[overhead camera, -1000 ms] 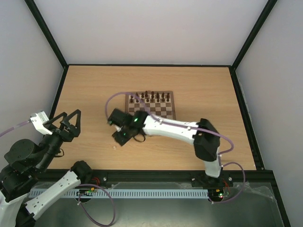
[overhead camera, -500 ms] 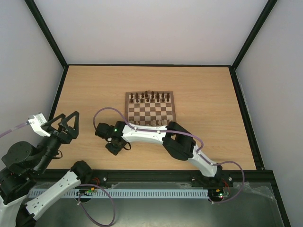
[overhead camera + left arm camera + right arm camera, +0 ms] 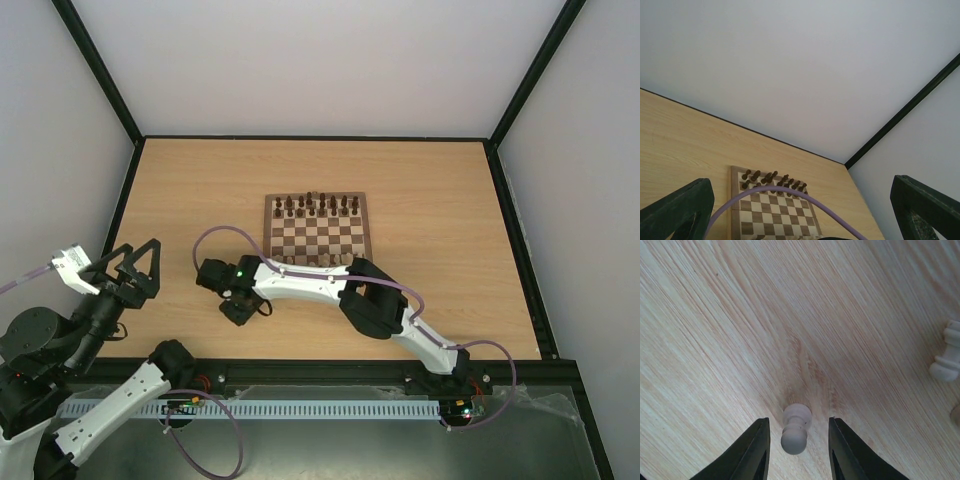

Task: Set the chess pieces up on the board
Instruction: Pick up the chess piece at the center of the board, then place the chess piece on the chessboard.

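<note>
Wooden table [image 3: 440, 190], white walls [image 3: 320, 60], black frame [image 3: 99, 70]

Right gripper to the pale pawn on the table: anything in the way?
Nothing visible. The pale pawn sits inside the open right gripper, with bare table on both sides of it. Another pale piece lies off to one side, outside the fingers.

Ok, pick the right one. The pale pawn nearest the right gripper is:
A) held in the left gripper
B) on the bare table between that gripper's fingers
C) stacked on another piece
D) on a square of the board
B: the right wrist view shows the pale pawn sitting on the wood of the table, between the fingers of the right gripper, with a gap on each side.
</note>
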